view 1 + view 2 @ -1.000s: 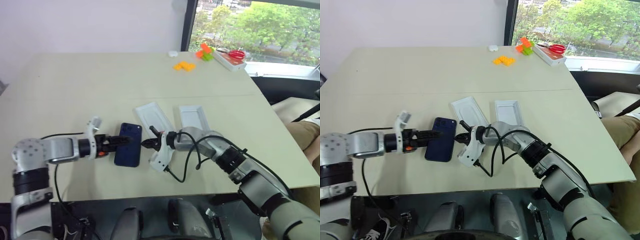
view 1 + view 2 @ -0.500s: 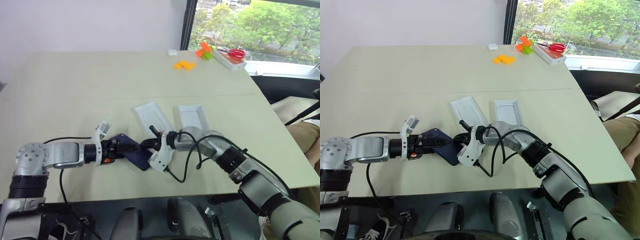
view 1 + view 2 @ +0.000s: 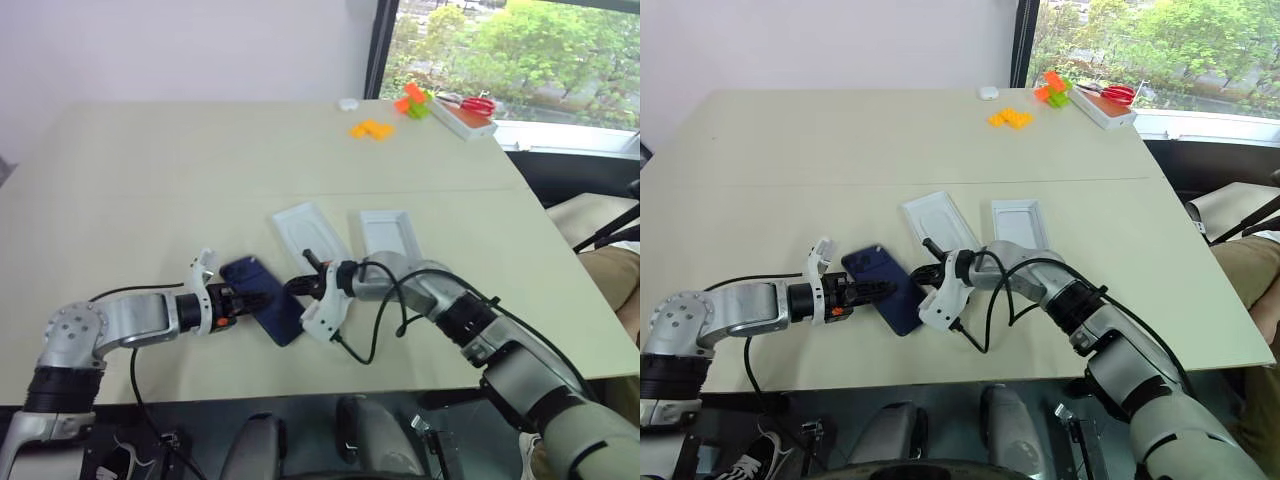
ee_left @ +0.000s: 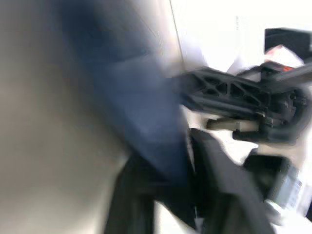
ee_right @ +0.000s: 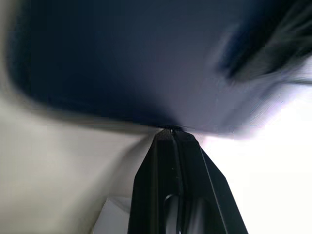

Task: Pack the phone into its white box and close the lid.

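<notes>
Left eye view gives me the clearest read: the phone [image 3: 263, 299] is raised off the table [image 3: 150, 180] at a tilt, between my two grippers, just in front of the two white pieces. My left gripper [image 3: 243, 303] has closed down on the phone's near-left edge and appears to be holding it. My right gripper [image 3: 297, 285] is pinched fully shut with nothing between its fingers, its tip pressed against the phone's opposite edge as a prop.

I judge the phone stiff, fairly dense for its size, and slick — that glossy back gives the narrow black fingers little to bite on. A hold across the long edges near the middle looks safest to me; an end or corner hold risks it pivoting and sliding out.

The box [image 3: 390, 235] and the flat white piece [image 3: 310, 236] beside it lie well apart from the phone's raised end. From here I cannot tell which is tray and which is lid, since neither inner floor reads clearly.

Both wrist views are smeared — dark blue and black fingers, little else. How deep the left fingers reach over the phone, I cannot make out.
</notes>
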Available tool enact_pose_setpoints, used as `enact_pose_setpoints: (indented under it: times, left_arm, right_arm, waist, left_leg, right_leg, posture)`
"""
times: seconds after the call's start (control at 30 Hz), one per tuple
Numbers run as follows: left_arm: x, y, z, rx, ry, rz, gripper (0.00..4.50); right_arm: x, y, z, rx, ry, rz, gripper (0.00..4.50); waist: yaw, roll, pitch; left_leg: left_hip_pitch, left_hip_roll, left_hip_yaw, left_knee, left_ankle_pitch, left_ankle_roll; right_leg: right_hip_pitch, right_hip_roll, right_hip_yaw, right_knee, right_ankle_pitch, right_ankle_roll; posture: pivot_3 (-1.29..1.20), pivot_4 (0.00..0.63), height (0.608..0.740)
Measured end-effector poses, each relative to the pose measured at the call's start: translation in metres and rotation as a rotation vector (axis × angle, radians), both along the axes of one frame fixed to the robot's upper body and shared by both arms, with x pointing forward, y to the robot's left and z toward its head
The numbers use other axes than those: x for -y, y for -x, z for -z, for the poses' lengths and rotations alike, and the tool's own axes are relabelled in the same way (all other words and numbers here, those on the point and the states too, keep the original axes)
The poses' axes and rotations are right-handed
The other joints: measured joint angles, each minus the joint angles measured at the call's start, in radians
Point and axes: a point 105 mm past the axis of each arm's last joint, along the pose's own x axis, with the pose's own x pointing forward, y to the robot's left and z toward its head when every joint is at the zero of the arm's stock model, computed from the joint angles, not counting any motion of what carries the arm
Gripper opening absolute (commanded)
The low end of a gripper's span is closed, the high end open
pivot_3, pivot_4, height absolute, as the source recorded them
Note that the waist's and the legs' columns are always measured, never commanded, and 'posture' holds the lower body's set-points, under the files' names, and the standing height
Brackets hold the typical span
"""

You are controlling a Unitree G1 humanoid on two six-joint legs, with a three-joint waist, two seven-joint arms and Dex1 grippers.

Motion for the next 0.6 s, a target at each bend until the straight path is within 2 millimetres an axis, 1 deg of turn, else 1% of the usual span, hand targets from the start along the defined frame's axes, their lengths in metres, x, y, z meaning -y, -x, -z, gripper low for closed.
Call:
enact_pose_setpoints:
  times: [0.13,0.2,0.37,0.43,0.5,0.6]
  left_arm:
    - [-0.001,0.000,0.002,-0.004,0.018,-0.024,0.02]
    - [-0.001,-0.001,0.002,-0.004,0.026,-0.035,0.02]
    - [-0.006,0.002,-0.002,-0.002,0.045,-0.029,0.02]
    - [-0.013,0.003,-0.003,-0.002,0.048,-0.025,0.02]
    - [-0.023,0.002,-0.005,-0.007,0.057,-0.028,0.02]
    - [-0.030,-0.002,-0.010,0.006,0.067,-0.037,0.00]
  right_arm:
    - [0.001,0.000,0.000,-0.011,0.003,0.005,0.00]
    - [0.002,0.001,0.001,-0.052,-0.006,0.032,0.00]
    - [0.004,0.012,0.001,-0.270,-0.080,0.119,0.00]
    - [0.003,0.018,-0.004,-0.372,-0.137,0.143,0.00]
    - [0.003,0.022,-0.012,-0.461,-0.193,0.163,0.00]
    - [0.003,0.028,-0.029,-0.582,-0.305,0.180,0.82]
  waist:
    - [0.001,0.001,0.001]
    - [0.002,0.001,0.001]
    - [-0.002,0.003,0.005]
    - [-0.004,0.004,0.009]
    - [-0.004,0.007,0.013]
    - [-0.001,0.009,0.016]
  left_leg:
    - [0.000,0.000,0.000,0.000,0.000,0.000]
    - [0.000,0.000,0.000,0.000,0.000,0.000]
    - [-0.001,0.001,0.000,0.000,0.000,0.001]
    - [-0.002,0.001,0.000,0.000,0.000,0.001]
    - [-0.003,0.001,0.000,0.000,0.000,0.001]
    - [-0.006,0.001,-0.001,0.000,0.000,0.001]
  right_leg:
    - [0.000,0.000,0.000,0.000,-0.001,0.001]
    - [0.000,0.000,0.000,0.000,-0.001,0.001]
    - [-0.001,0.000,0.000,0.000,-0.001,0.001]
    - [-0.002,0.001,0.000,0.000,-0.001,0.001]
    - [-0.003,0.001,-0.001,0.000,-0.001,0.002]
    - [-0.005,0.001,-0.002,0.000,-0.001,0.002]
  posture:
    - [0.00,0.150,0.740]
    - [0.00,0.150,0.740]
    - [0.00,0.150,0.740]
    - [0.00,0.150,0.740]
    - [0.00,0.150,0.740]
    - [0.00,0.150,0.740]
